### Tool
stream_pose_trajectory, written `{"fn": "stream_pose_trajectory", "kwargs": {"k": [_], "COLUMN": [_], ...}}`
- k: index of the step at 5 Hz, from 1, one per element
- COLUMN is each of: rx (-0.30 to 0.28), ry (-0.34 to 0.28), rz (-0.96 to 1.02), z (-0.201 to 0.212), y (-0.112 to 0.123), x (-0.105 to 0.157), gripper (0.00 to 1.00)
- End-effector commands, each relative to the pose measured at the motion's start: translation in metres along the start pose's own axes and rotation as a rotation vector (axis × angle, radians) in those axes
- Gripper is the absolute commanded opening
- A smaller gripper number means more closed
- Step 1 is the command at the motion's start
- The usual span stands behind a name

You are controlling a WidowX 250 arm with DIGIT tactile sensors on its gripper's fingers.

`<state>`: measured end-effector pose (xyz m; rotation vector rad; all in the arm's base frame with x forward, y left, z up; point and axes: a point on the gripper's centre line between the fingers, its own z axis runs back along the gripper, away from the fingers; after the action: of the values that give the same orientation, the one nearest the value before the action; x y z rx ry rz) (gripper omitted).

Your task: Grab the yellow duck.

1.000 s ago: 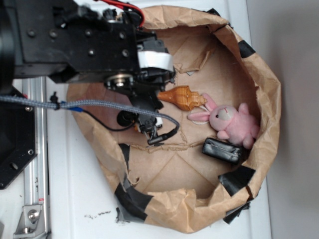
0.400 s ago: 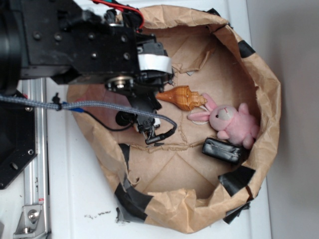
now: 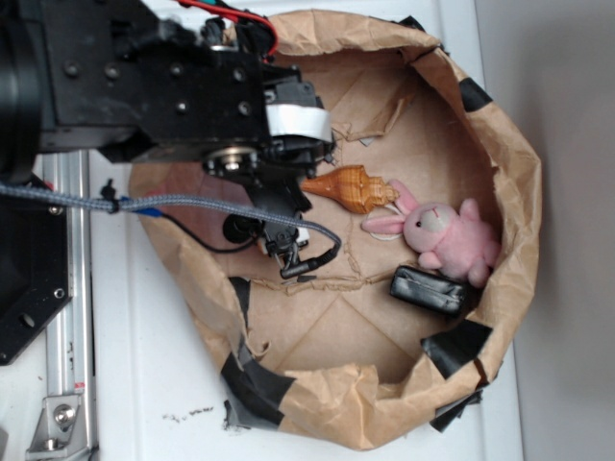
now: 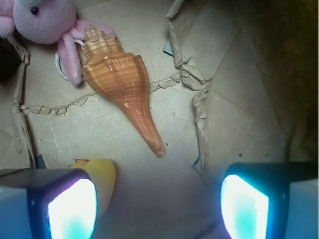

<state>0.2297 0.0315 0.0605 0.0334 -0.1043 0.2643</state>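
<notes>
In the wrist view, the yellow duck (image 4: 103, 175) lies on the brown paper floor at the lower left, and my left finger (image 4: 70, 209) half covers it. My gripper (image 4: 159, 201) is open. The jaws stand wide apart, with only bare paper between the two glowing pads. The duck sits at the inner edge of the left finger, not centred in the gap. In the exterior view the black arm (image 3: 192, 96) hangs over the left side of the paper basin and hides the duck.
An orange-brown conch shell (image 4: 119, 84) (image 3: 354, 188) lies just ahead of the gripper, tip toward it. A pink plush bunny (image 3: 444, 235) (image 4: 42, 20) touches the shell's far end. A black pouch (image 3: 430, 289) lies beside the bunny. Crumpled paper walls (image 3: 509, 173) ring everything.
The arm has shifted very slightly compared with one second ago, then held still. The shell, the bunny and the pouch have not moved.
</notes>
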Motion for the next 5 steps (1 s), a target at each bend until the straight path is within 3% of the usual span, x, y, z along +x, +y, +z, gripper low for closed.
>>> {"fn": "stream_pose_trajectory", "kwargs": {"k": [1,2,3,5], "rx": [-0.105,-0.145,-0.200,-0.137], "ry": [0.048,0.049,0.005,-0.070], "rz": [-0.207,-0.298,-0.327,-0.245], "z": [-0.029,-0.023,-0.002,0.008], "y": [-0.050,-0.075,-0.084,-0.060], "x": [-0.021,-0.035,-0.039,-0.022], "gripper": [1.00,1.00,1.00,1.00]}}
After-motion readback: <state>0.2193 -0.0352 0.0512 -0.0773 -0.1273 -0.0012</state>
